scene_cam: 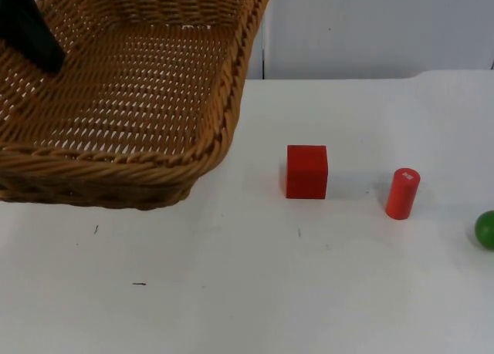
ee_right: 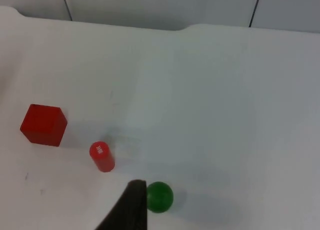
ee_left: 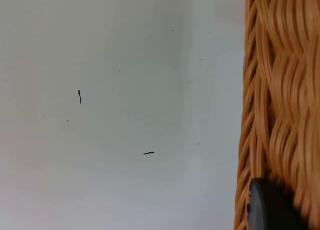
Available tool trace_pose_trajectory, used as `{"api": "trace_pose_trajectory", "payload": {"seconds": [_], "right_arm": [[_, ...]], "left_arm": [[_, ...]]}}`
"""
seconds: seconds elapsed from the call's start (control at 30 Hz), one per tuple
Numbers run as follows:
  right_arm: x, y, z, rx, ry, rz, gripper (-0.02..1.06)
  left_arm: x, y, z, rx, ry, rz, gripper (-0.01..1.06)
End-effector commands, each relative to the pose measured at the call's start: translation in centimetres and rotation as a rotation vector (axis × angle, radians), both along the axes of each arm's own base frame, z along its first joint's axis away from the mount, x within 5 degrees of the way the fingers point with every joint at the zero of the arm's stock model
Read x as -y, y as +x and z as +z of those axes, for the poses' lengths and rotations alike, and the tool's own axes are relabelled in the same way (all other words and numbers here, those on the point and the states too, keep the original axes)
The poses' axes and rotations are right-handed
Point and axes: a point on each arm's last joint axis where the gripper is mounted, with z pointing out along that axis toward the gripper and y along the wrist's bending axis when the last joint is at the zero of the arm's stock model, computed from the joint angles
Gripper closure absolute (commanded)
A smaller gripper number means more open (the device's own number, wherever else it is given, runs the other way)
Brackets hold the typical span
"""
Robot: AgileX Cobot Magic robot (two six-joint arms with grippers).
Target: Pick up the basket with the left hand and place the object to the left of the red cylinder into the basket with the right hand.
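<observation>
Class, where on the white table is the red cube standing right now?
In the top view the red cube stands on the white table, right of the woven wicker basket and left of the upright red cylinder, apart from both.

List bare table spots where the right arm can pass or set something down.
Free: the near white table in front of the woven wicker basket and red cube; also behind the cube and red cylinder, toward the grey partition wall. Tighter between cylinder and green ball.

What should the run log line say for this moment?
left claw: holds basket raised | right claw: above green ball | red cube: on table
</observation>
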Motion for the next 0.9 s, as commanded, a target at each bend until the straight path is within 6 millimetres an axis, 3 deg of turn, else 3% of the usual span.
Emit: {"api": "trace_pose_trajectory", "payload": {"seconds": [0.0,0.17,0.57,0.77,0.87], "right_arm": [[0.0,0.3,0.2,0.009,0.0,0.004,-0.01],[-0.4,1.8,-0.4,-0.012,-0.004,0.041,-0.01],[-1.8,8.6,-4.9,-0.178,-0.012,0.129,0.02],[-5.2,11.1,-3.9,-0.161,-0.057,0.272,0.02],[-8.0,13.1,-3.3,-0.169,-0.082,0.37,0.02]], "left_arm": [[0.3,-0.3,0.6,0.007,-0.026,-0.003,1.05],[0.3,-0.2,0.6,0.014,-0.017,-0.003,1.05],[0.2,-0.1,0.5,0.03,-0.008,0.005,1.05],[0.2,-0.1,0.5,0.03,-0.008,0.005,1.05],[0.2,-0.1,0.5,0.027,-0.006,0.002,1.05]]}}
